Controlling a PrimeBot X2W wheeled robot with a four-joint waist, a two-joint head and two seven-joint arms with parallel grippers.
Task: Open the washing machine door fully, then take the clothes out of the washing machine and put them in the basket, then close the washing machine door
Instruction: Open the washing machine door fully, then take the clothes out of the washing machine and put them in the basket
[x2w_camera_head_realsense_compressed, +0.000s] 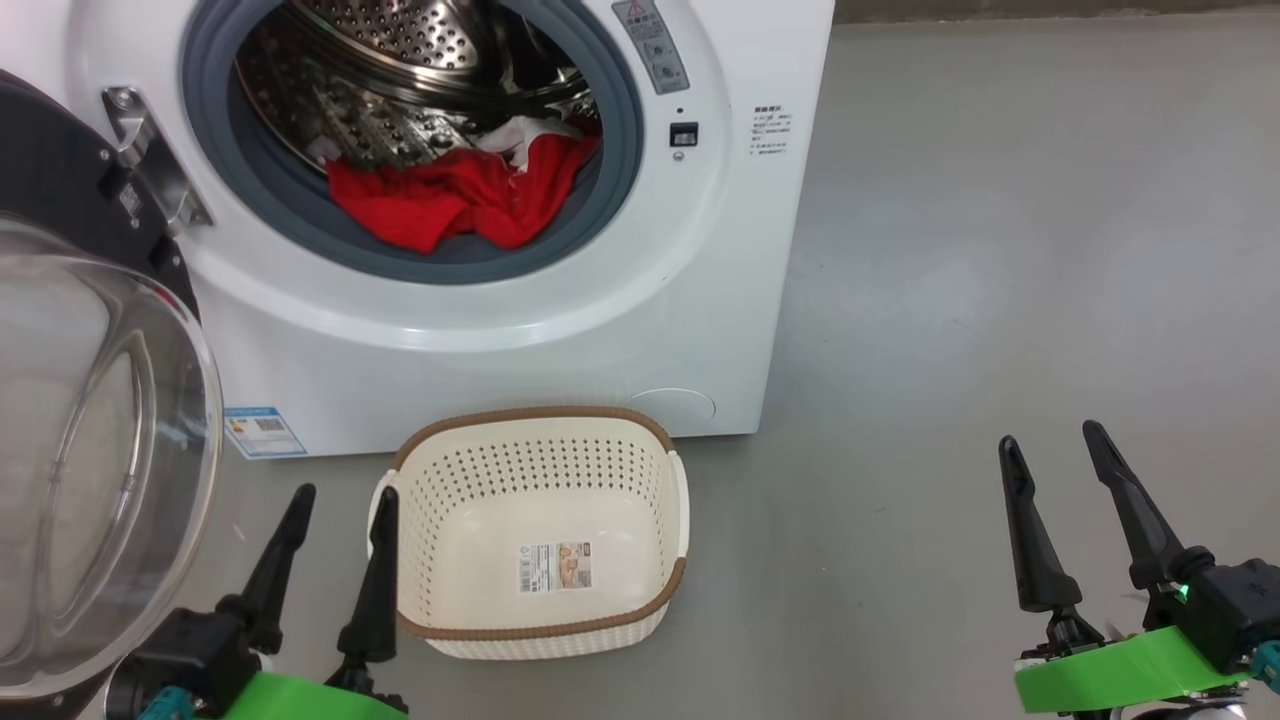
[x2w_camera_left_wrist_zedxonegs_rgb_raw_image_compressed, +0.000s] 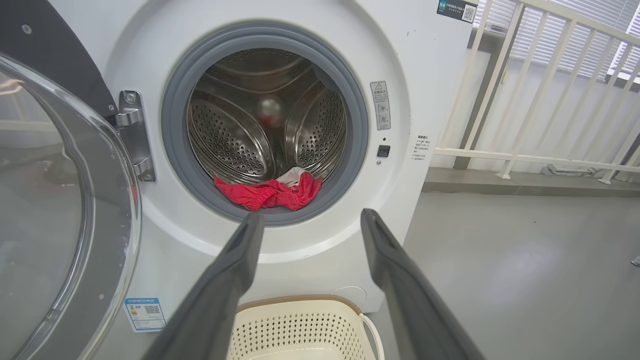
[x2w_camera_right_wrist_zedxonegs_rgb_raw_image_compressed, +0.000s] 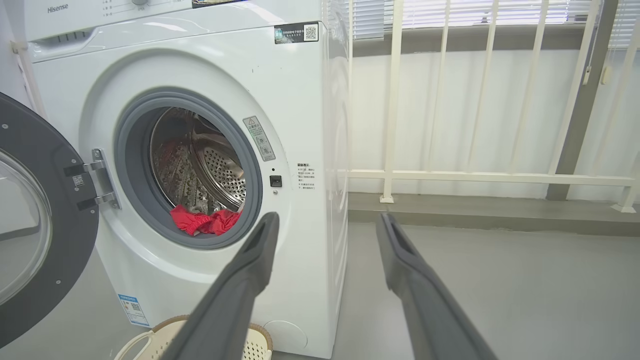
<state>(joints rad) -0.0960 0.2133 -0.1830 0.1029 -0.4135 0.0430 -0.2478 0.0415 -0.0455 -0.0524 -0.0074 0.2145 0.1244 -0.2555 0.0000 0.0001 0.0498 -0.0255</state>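
I see the washing machine (x2w_camera_head_realsense_compressed: 560, 350) at the top left of the head view. It is a big white box on the grey floor (x2w_camera_head_realsense_compressed: 1000, 250). The washing machine door (x2w_camera_head_realsense_compressed: 100, 430) is swung wide open at the left edge of the frame, hanging on its metal hinge (x2w_camera_head_realsense_compressed: 150, 160). Its black rim is at the top, and its clear glass bowl bulges out lower down.

The clothes (x2w_camera_head_realsense_compressed: 460, 195) lie inside the drum (x2w_camera_head_realsense_compressed: 400, 60), at the bottom front. They are red with a bit of white. They spill onto the grey rubber ring (x2w_camera_head_realsense_compressed: 300, 230) round the hole. In the left wrist view they sit in the middle of the frame, just above the tips of my 2 fingers (x2w_camera_left_wrist_zedxonegs_rgb_raw_image_compressed: 240, 260).

The basket (x2w_camera_head_realsense_compressed: 530, 413) stands on the floor just in front of the machine, in the lower middle of the head view. A sticker (x2w_camera_head_realsense_compressed: 555, 566) lies on its bottom. A small blue label (x2w_camera_head_realsense_compressed: 264, 431) is stuck on the machine's front, up and to the left of the basket.

My left pincer (x2w_camera_head_realsense_compressed: 345, 492) is at the lower left of the frame, between the door and the basket. Its 2 dark fingers are spread wide and hold nothing. 1 finger is right by the basket's left side, and I cannot tell if it touches.

My right pincer (x2w_camera_head_realsense_compressed: 1050, 435) is at the lower right, over bare floor, well apart from the basket. It is spread wide too, with nothing in it. In the right wrist view a white railing (x2w_camera_right_wrist_zedxonegs_rgb_raw_image_compressed: 475, 176) stands to the right of the machine.
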